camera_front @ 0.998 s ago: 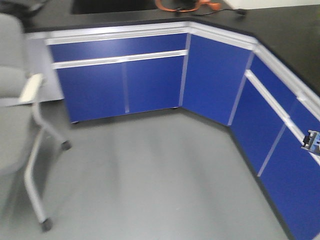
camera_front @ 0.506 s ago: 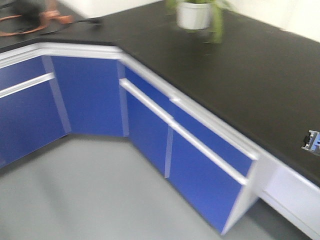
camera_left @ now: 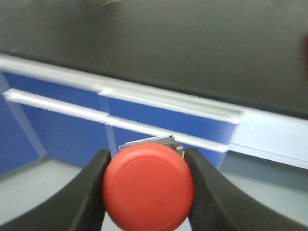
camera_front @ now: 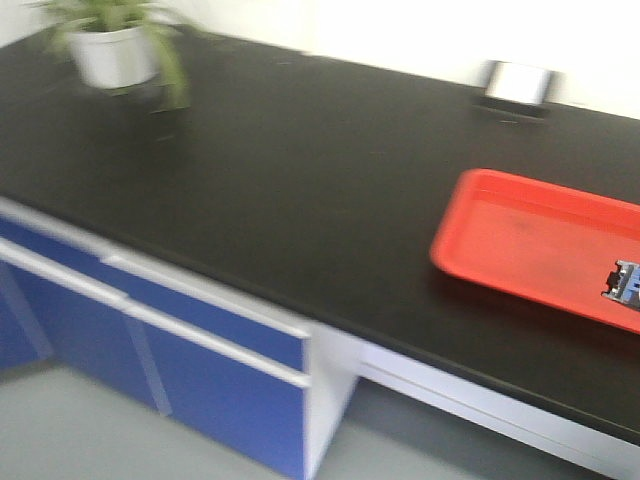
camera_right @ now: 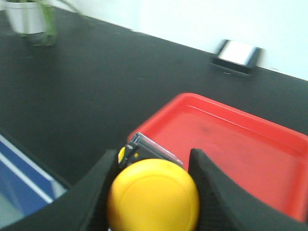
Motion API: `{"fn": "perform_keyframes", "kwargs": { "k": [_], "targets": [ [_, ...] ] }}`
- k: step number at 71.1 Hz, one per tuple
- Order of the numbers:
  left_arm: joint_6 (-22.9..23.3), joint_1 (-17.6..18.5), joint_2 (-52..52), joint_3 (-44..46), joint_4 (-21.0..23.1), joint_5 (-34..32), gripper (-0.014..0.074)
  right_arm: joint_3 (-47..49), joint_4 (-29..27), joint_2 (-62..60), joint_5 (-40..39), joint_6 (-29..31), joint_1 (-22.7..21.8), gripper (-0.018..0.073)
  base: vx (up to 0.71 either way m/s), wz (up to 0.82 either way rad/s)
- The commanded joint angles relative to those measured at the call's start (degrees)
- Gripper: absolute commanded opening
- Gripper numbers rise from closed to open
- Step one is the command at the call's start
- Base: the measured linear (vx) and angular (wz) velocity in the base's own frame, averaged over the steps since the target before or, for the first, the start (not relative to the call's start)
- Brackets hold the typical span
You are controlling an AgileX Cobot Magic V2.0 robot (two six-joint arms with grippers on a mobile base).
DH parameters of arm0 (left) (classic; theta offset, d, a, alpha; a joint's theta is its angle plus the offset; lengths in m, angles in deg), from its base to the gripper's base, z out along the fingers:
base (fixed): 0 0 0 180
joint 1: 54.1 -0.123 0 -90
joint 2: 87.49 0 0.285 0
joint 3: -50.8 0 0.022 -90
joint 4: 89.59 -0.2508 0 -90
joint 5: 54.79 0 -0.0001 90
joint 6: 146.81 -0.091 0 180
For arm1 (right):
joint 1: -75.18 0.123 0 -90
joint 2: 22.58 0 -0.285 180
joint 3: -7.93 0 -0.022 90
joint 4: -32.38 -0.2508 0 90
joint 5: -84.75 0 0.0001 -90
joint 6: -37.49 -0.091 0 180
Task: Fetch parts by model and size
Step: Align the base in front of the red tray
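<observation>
Front view is motion-blurred; both wrist views are sharp enough to read.

Left tool [camera_left: 148, 161]: its 2 black fingers [camera_left: 91, 192] are closed onto the sides of the red-capped switch [camera_left: 148, 186]. The round cap faces the camera, and a sliver of the metal body shows behind its top edge. The switch hangs in the air off the bench [camera_front: 300, 170], out past its front edge. Blue cabinet fronts [camera_left: 57, 130] and grey floor [camera_left: 29, 192] lie behind it.

Right tool [camera_right: 154, 156]: its fingers [camera_right: 207, 187] are pressed in the same way onto the yellow-capped switch [camera_right: 153, 195]. The cap faces the camera and the dark body with a metal strip shows above it. This switch is held off the bench, out past its front edge, short of the red tray [camera_right: 231, 144]. I cannot tell its height above the level of the bench top.

The tray lies flat toward the right end of the bench. A potted plant [camera_front: 115, 45] stands at the far left corner, and a silvery block [camera_front: 517, 82] sits at the far edge, behind the tray. A small blue-and-metal piece [camera_front: 625, 280] shows at the right border of the front view; I cannot tell what it is.
</observation>
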Motion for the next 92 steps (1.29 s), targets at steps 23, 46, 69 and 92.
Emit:
{"fn": "perform_keyframes", "kwargs": {
  "k": [23,46,69,92],
  "targets": [
    [0.4,0.17,-0.76,1.55,0.48,-4.49,-0.0006,1.68,0.44,0.42,-4.61,0.6,-0.16,-0.001,0.08,-0.83],
    [0.4,0.17,-0.76,1.55,0.48,-4.49,-0.0006,1.68,0.44,0.42,-4.61,0.6,-0.16,-0.001,0.05,-0.4],
    [0.4,0.17,-0.76,1.55,0.48,-4.49,-0.0006,1.68,0.44,0.42,-4.61,0.6,-0.16,-0.001,0.09,-0.16],
    [0.4,0.17,-0.76,1.55,0.48,-4.49,-0.0006,1.68,0.44,0.42,-4.61,0.6,-0.16,-0.001,0.13,0.04]
  ]
}}
